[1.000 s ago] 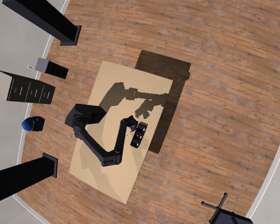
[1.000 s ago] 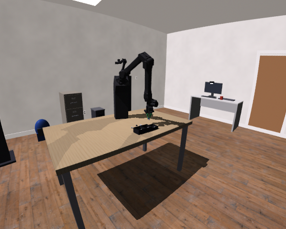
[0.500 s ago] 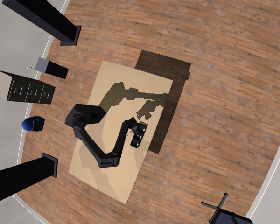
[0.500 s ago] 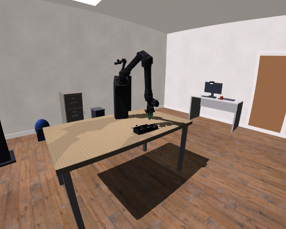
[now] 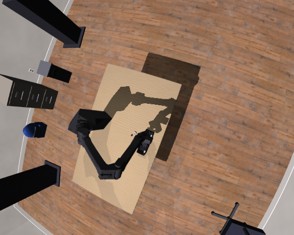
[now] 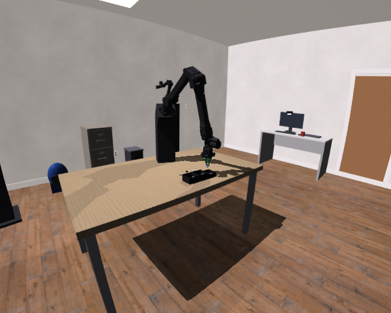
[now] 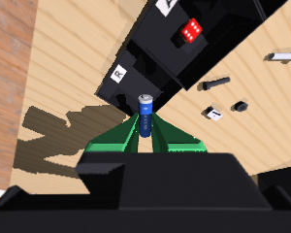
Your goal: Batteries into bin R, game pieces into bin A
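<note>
My gripper (image 7: 145,116) (image 6: 207,163) has green fingers and is shut on a blue battery (image 7: 145,116) with a silver cap. In the wrist view it hangs above the near end of the black bin marked R (image 7: 117,74). The neighbouring bin marked A (image 7: 218,19) holds a red die (image 7: 190,30). In the exterior view the row of black bins (image 6: 199,176) stands on the table (image 6: 128,192), just below the gripper. In the top view the arm hides most of the bins (image 5: 141,151).
On the table beside the bins lie a black cylinder (image 7: 215,83), a small white tile (image 7: 213,114), a small black round piece (image 7: 241,106) and a silver-white stick (image 7: 284,56). The table's edge is close on the left in the wrist view.
</note>
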